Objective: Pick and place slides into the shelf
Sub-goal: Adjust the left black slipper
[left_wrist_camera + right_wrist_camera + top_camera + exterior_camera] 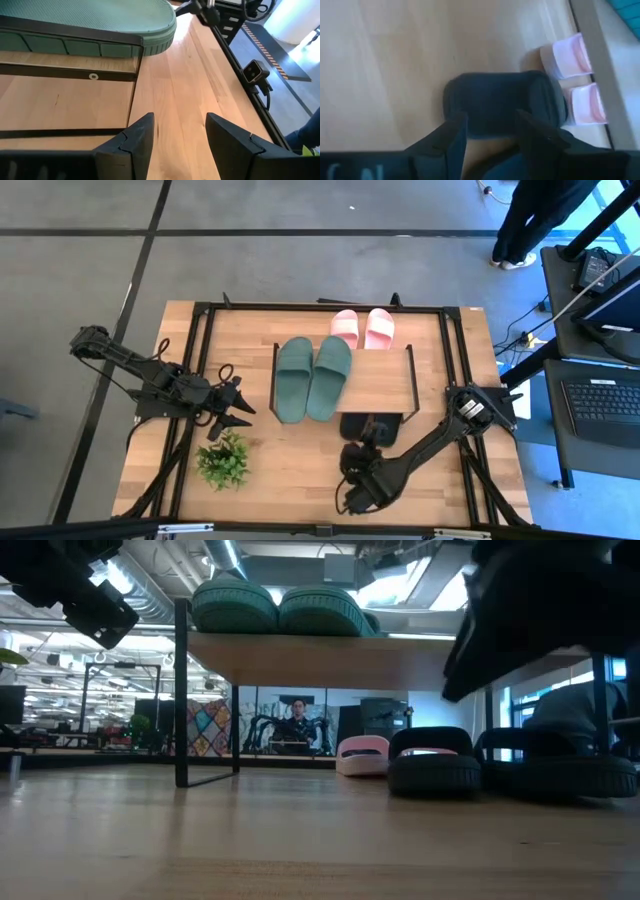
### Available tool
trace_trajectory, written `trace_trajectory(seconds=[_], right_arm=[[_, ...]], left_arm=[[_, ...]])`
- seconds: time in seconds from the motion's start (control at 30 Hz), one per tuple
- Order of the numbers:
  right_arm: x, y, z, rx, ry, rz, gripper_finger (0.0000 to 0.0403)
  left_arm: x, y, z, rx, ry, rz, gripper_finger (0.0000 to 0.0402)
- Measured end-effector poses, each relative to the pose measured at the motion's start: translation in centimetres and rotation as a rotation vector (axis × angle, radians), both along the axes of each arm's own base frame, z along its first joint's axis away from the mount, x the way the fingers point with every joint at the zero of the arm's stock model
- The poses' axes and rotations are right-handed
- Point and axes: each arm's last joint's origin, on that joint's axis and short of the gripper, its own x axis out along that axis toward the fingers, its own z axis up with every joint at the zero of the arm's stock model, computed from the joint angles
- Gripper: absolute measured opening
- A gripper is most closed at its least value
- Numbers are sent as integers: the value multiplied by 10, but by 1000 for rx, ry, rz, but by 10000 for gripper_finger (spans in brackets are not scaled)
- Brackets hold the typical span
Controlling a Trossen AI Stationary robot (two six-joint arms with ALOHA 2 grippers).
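The shelf (385, 380) stands mid-table, and the green slides (313, 378) lie side by side on its top board, also visible in the low view (278, 608). The pink slides (362, 328) sit on the table at the shelf's far edge, partly under it. The black slides (435, 760) rest on the table under the shelf's near edge. My right gripper (492, 130) is open and hovers above one black slide (505, 102), coming from the near side. My left gripper (238, 405) is open and waits left of the shelf.
A small potted plant (224, 460) stands on the table near my left gripper, toward the near edge. Black frame rails (196, 360) run along the table's sides. A person's legs (525, 220) and a desk with a laptop (600, 395) are beyond the right side.
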Motion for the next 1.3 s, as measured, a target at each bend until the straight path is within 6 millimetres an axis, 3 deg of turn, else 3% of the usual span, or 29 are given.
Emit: trace_trajectory(seconds=[0.27,0.73,0.93,1.3], right_arm=[[14,11,-16,89,-70,139,169],[14,-25,-43,44,47,77,169],[13,-24,-46,139,115,69,169],[12,-23,-46,142,141,93,169]], left_arm=[[0,0,0,3,-1,-1,170],[0,0,0,3,-1,-1,170],[0,0,0,3,-1,-1,170],[0,0,0,4,-1,-1,170]])
